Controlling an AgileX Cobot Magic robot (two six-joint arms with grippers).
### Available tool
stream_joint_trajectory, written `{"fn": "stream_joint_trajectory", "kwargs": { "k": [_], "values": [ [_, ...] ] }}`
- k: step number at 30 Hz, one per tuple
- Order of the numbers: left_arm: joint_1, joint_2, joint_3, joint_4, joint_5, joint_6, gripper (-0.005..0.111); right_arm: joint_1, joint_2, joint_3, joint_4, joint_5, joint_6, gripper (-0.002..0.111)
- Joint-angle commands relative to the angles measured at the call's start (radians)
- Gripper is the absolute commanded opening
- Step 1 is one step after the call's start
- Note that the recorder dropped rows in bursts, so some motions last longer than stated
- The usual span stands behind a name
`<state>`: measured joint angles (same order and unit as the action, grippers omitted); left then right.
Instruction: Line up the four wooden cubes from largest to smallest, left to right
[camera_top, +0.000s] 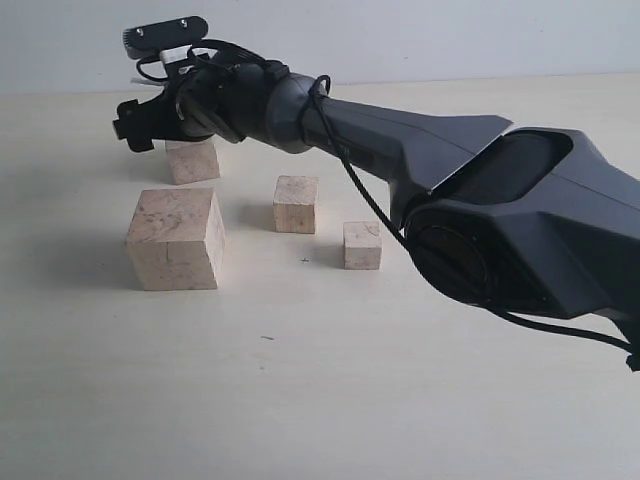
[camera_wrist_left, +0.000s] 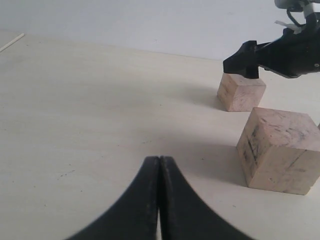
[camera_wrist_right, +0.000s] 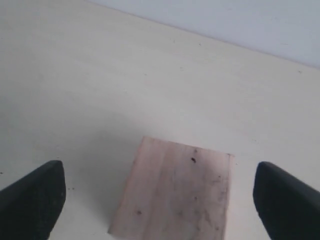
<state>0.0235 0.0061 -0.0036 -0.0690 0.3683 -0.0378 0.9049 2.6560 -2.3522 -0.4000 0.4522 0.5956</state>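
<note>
— Where is the right claw (camera_top: 135, 128)?

— It reaches across to the far left of the table (camera_top: 320, 400) and is spread wide at the top of the second-largest cube (camera_wrist_right: 175, 195). There is one finger (camera_wrist_right: 32, 200) on each side, with bare table showing in both gaps (so it grips nothing).

— And the other cubes?

— The largest cube (camera_top: 175, 238) sits in front of that one, nearer the outside camera, with a gap between them. The third cube (camera_top: 296, 203) stands to the right of the largest. The smallest cube (camera_top: 362, 245) is further right again and a little nearer. None of them touch.

— What about the left claw (camera_wrist_left: 159, 200)?

— It is pressed together, finger against finger, and empty. The largest cube lies ahead of it, well apart (the second-largest is beyond that).
</note>
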Motion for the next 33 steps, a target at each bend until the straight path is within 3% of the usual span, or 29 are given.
{"fn": "stream_joint_trajectory", "kwargs": {
  "k": [1, 9, 12, 16, 20, 21, 26, 33],
  "values": [
    [-0.006, -0.006, 0.004, -0.003, -0.011, 0.001, 0.000, -0.011, 0.013, -0.009, -0.026, -0.010, 0.043, 0.094],
    [-0.006, -0.006, 0.004, -0.003, -0.011, 0.001, 0.000, -0.012, 0.041, -0.009, -0.007, -0.012, 0.043, 0.094],
    [-0.006, -0.006, 0.004, -0.003, -0.011, 0.001, 0.000, -0.012, 0.045, -0.009, -0.007, -0.012, 0.043, 0.086],
    [-0.006, -0.006, 0.004, -0.003, -0.011, 0.001, 0.000, -0.012, 0.042, -0.009, -0.007, 0.004, 0.043, 0.053],
    [-0.006, -0.006, 0.004, -0.003, -0.011, 0.001, 0.000, -0.012, 0.000, -0.009, -0.003, 0.070, -0.011, 0.004],
    [-0.006, -0.006, 0.004, -0.003, -0.011, 0.001, 0.000, -0.010, -0.016, -0.009, -0.003, 0.083, -0.035, 0.001],
    [-0.006, -0.006, 0.004, -0.003, -0.011, 0.001, 0.000, -0.010, -0.135, -0.009, 0.025, 0.188, -0.213, 0.000],
    [-0.006, -0.006, 0.004, -0.003, -0.011, 0.001, 0.000, -0.012, -0.303, -0.009, 0.277, 0.352, -0.571, 0.000]
  ]
}}
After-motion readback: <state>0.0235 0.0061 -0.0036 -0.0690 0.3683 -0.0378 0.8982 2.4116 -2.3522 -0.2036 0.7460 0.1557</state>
